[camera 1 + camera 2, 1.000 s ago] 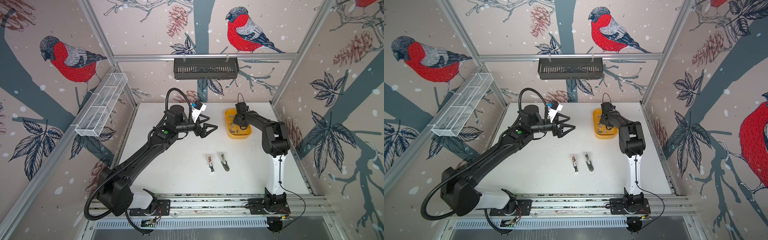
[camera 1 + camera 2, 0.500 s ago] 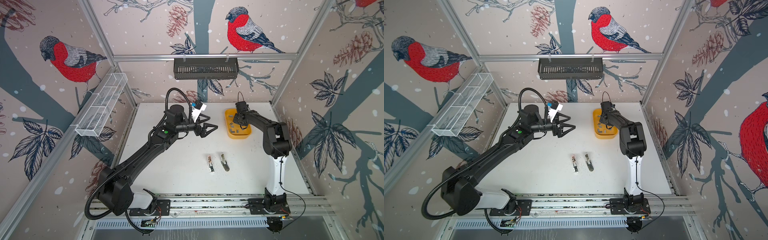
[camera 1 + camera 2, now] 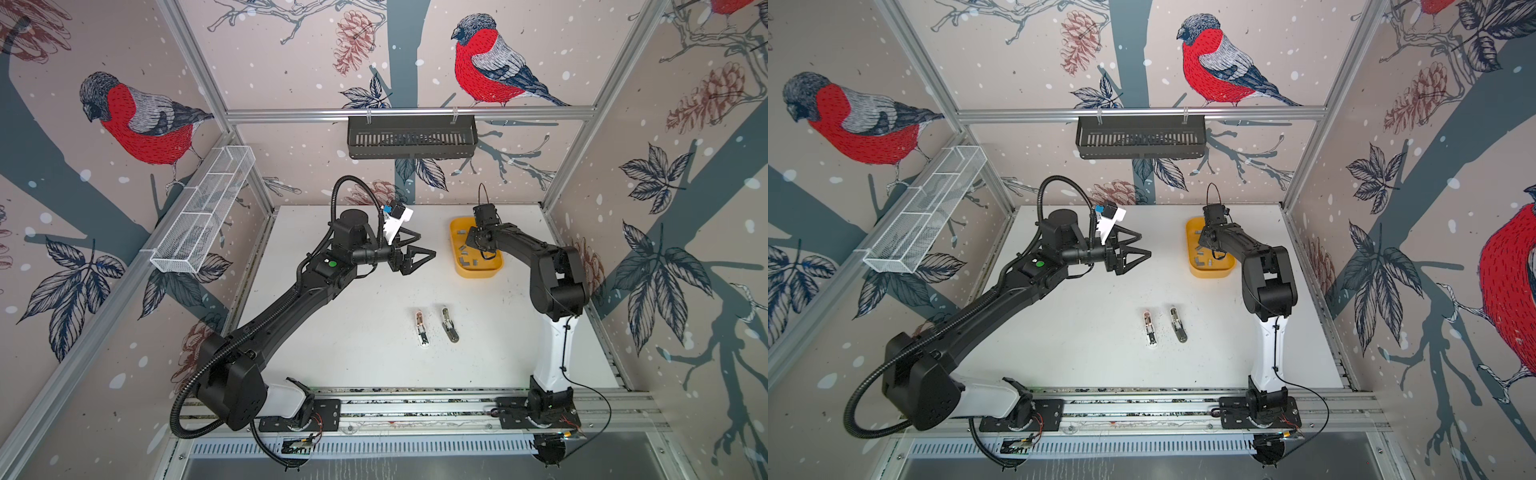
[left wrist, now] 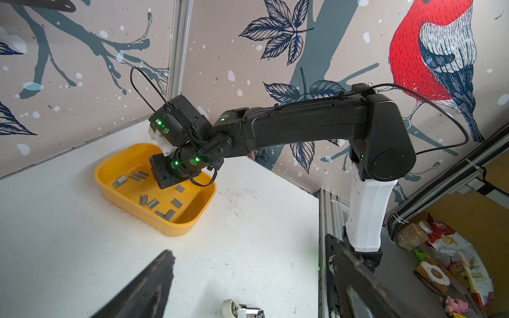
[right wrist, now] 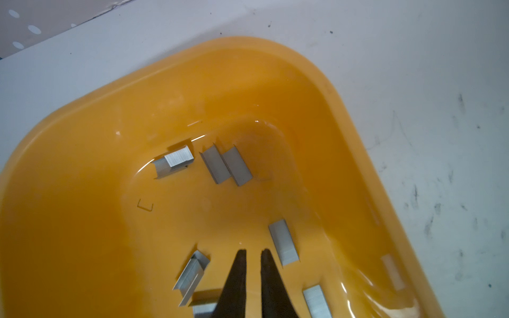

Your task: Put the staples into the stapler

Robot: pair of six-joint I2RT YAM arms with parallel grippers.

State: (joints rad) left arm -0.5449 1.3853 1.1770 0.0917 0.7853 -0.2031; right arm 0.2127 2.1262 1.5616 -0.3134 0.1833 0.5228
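Right gripper has shifted slightly inside the far-right yellow tray, jaws nearly closed and empty above the staples; no strip is gripped yet. Left gripper waits wide apart, empty.

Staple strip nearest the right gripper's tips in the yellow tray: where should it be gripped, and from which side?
Probably from straight above, jaws across the narrow width of the staple strip at mid-length: it lies flat on the yellow tray floor, long sides free.

Open table fills the lower centre in both top views; 2 mini staplers lie mid-frame, and the right arm overhangs the yellow tray upper right.
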